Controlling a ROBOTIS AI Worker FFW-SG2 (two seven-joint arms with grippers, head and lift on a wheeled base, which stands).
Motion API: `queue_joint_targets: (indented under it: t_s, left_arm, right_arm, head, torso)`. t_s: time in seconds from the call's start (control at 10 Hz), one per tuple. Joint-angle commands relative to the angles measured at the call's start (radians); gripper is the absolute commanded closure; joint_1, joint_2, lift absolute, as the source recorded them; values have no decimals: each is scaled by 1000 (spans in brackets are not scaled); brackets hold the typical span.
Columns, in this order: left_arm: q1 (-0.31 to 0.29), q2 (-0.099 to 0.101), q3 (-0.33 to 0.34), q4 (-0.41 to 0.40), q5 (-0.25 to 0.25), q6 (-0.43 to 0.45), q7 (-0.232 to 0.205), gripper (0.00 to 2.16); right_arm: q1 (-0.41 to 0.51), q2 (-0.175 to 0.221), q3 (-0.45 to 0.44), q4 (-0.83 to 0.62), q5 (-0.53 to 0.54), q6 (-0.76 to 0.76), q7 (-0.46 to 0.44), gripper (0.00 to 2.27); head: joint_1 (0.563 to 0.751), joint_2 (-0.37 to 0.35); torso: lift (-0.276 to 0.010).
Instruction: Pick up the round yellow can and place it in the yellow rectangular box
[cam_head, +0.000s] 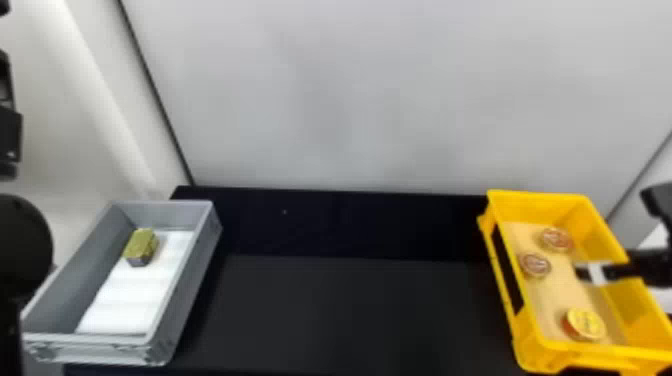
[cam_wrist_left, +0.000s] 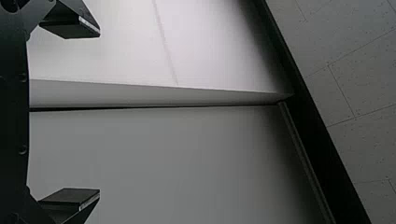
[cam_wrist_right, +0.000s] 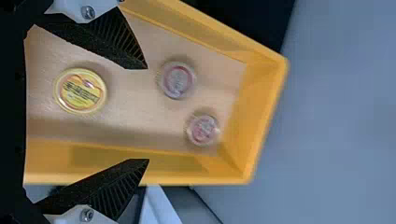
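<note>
The round yellow can (cam_head: 585, 324) lies in the near part of the yellow rectangular box (cam_head: 547, 345), on its tan floor. My right gripper (cam_head: 611, 232) is over the box's right side, open and holding nothing. In the right wrist view, the can (cam_wrist_right: 80, 91) lies below the spread fingers of that gripper (cam_wrist_right: 147, 114), apart from them. My left gripper (cam_head: 10, 132) is raised with its fingers outside the head view, well away from both boxes. In the left wrist view, this gripper (cam_wrist_left: 99, 112) stands open with a pale wall beyond.
Two reddish round cans (cam_head: 556, 240) (cam_head: 534, 264) lie farther back in the yellow box. A grey box (cam_head: 195, 280) at the left holds a green-gold block-shaped tin (cam_head: 141, 247) on white lining. The black table (cam_head: 340, 310) spans between the boxes, with a pale wall behind.
</note>
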Motion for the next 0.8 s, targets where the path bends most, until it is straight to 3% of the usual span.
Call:
queue_joint_targets:
  t_s: [0.0,0.2,0.3,0.5,0.7]
  left_arm:
    - [-1,-3,-2,0,0,5,-1,79]
    - [-1,-3,-3,0,1,8,1,79]
    - [-1,-1,-3,0,1,11,-1,79]
    - [-3,3,-5,0,1,13,-1,79]
    - [0,5,-3,0,1,13,1,79]
  right_arm:
    - [-30,4,55,-262,63,120,-3,79]
    - [-73,21,94,-422,76,160,-29,42]
    - [-101,33,146,-508,70,142,-137,58]
    - [-153,42,206,-636,-181,73,-501,81]
    - [-193,29,264,-707,-402,-104,-821,85]
  head:
    - [694,54]
    - [694,54]
    - [694,54]
    - [694,54]
    - [694,54]
  torso:
    - [-3]
    - [-3]
    - [-3]
    - [-3]
    - [-3]
